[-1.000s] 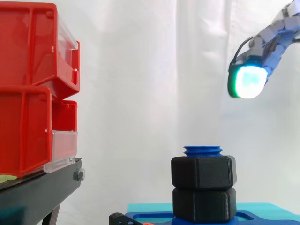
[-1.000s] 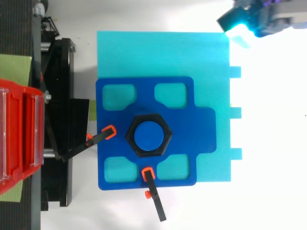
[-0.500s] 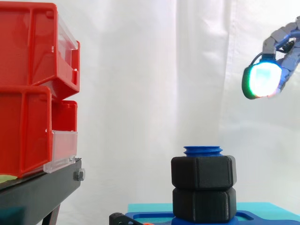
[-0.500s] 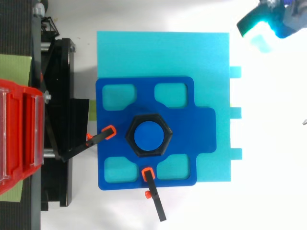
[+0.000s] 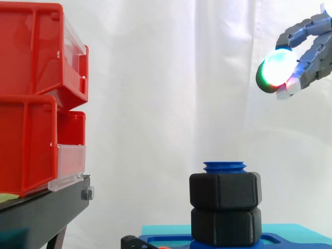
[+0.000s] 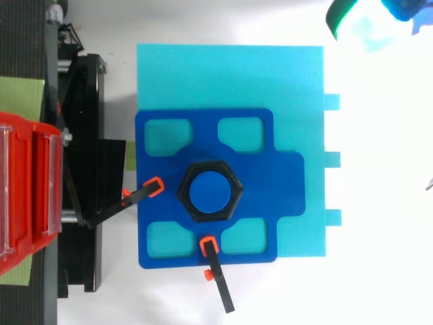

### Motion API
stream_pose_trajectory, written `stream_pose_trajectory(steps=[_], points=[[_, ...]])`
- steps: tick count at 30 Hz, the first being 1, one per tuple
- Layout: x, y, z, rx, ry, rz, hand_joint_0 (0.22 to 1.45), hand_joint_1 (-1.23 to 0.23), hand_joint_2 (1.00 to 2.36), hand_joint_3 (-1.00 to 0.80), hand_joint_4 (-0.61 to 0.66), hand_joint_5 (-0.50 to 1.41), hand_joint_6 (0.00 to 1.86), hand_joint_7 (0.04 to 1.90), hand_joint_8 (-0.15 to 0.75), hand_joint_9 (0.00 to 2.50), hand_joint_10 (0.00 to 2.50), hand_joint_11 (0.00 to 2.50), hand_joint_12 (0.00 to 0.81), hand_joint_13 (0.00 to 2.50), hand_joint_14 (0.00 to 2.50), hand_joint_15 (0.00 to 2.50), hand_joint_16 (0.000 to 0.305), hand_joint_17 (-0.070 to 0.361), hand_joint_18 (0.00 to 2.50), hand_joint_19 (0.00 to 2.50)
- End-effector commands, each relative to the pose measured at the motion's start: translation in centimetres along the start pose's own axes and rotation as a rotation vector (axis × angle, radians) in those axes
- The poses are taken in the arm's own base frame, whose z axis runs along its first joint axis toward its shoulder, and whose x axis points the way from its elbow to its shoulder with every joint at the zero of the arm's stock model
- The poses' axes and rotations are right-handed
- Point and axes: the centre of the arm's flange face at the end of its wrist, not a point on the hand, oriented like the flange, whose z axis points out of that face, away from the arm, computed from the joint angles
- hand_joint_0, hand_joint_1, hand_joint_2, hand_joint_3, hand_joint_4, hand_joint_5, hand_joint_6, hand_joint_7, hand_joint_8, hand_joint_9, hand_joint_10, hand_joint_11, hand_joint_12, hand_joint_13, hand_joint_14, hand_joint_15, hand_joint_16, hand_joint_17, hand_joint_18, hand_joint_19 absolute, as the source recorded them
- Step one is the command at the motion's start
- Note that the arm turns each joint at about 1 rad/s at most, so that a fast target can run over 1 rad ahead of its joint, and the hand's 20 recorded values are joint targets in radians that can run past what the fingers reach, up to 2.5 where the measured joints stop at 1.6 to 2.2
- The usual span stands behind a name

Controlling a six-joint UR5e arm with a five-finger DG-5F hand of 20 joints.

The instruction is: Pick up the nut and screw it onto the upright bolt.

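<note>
The hand [image 5: 311, 57] hangs high against the white curtain [image 5: 155, 78], by the right edge of the side view. Its fingers are loosely bent, one glowing pad [image 5: 276, 70] faces down and to the left, and nothing lies between them, so it is relaxed and empty. Seen from above, it sits just past the cyan plate [image 6: 230, 74], off the corner at that view's upper right.

The nut [image 5: 225, 190] is not lying loose anywhere. It sits on the upright bolt [image 5: 224, 166] as a black hexagon, touching a second black hexagonal piece [image 5: 225, 226] directly under it. Whether that lower piece is another nut or part of the bolt's base cannot be told. Only a short blue top of the bolt stands above the nut. The bolt rises from the middle of the blue fixture [image 6: 284, 176], which lies on the plate toward its lower left corner in the top view. Orange-tipped clamps [image 6: 145, 191] bear on the fixture's left and lower edges.

The nut is well apart from the hand, far below it and to its left in the side view, diagonally across the plate from above. The bolt's long axis is vertical, so any further turning would call for an approach from straight overhead. By the look of it the nut is already threaded on, and the task seems done or close to it

The red bins [image 5: 31, 104] on their black stand [image 5: 41, 212] lie beyond the plate's left edge
</note>
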Motion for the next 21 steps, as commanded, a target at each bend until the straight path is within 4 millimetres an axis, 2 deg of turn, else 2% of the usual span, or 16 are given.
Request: stream_pose_trajectory(steps=[1,5,7,21], points=[[0.05,0.02,0.00,0.002,0.000,0.052,0.50,-0.40,1.00,-0.50,0.20,-0.18,0.50,0.75,0.233,0.59,0.00,0.00,0.331,0.39,0.00,0.00,0.042,0.094,0.28,0.00],[0.06,0.01,-0.01,0.003,0.001,0.052,0.51,-0.37,1.00,-0.50,0.17,-0.22,0.50,0.69,0.225,0.33,0.00,0.00,0.351,0.17,0.00,0.00,0.044,0.098,0.00,0.00],[-0.08,0.00,-0.06,0.002,-0.002,0.052,0.50,-0.35,1.00,-0.50,0.15,-0.23,0.50,0.65,0.220,0.25,0.00,0.00,0.356,0.10,0.00,0.00,0.045,0.101,0.00,0.00],[-0.01,-0.07,-0.03,0.005,-0.001,0.052,0.48,-0.29,1.00,-0.50,0.08,-0.24,0.50,0.65,0.199,0.11,0.00,0.00,0.370,0.00,0.00,0.00,0.047,0.106,0.00,0.00]])
